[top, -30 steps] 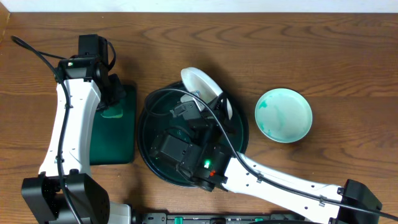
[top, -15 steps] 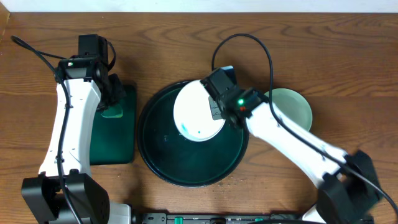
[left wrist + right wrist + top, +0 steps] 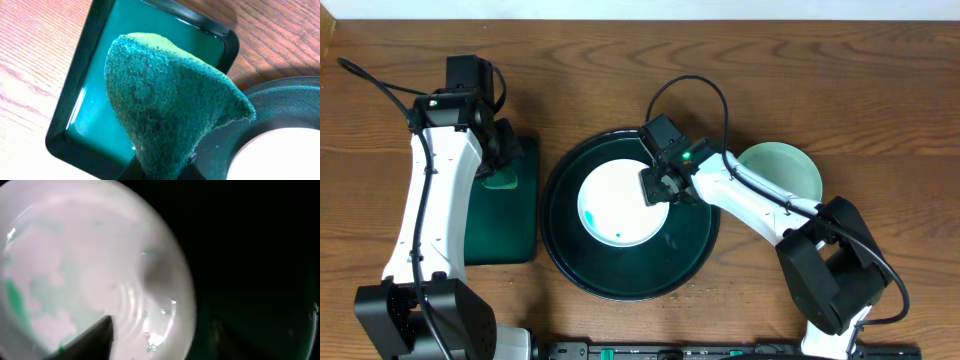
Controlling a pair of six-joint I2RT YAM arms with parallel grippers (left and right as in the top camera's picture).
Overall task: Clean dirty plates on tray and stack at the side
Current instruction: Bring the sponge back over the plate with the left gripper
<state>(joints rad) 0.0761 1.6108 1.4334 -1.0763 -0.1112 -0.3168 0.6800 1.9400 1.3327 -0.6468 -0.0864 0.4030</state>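
One plate [image 3: 620, 205] lies flat in the tray [image 3: 650, 270], roughly centred, with a teal smear [image 3: 588, 215] at its 8 o'clock rim. Right claw [image 3: 658, 186] is at the plate's 2 o'clock edge. The wrist view is blurred, but the claw is open, not pinching. Left claw [image 3: 502, 160] is clamped on the sponge [image 3: 170, 100], over the small tray [image 3: 505, 225] at 9 o'clock.

My read: scrub comes next. I'd pin the rim with the right, since a glazed plate on a glossy, wet-looking tray will probably skate. Lead with the coarse green fibre face, short strokes from 8 o'clock inward.

The second plate [image 3: 790, 170], teal-tinted, sits on the tabletop [image 3: 840, 90] at 3 o'clock.
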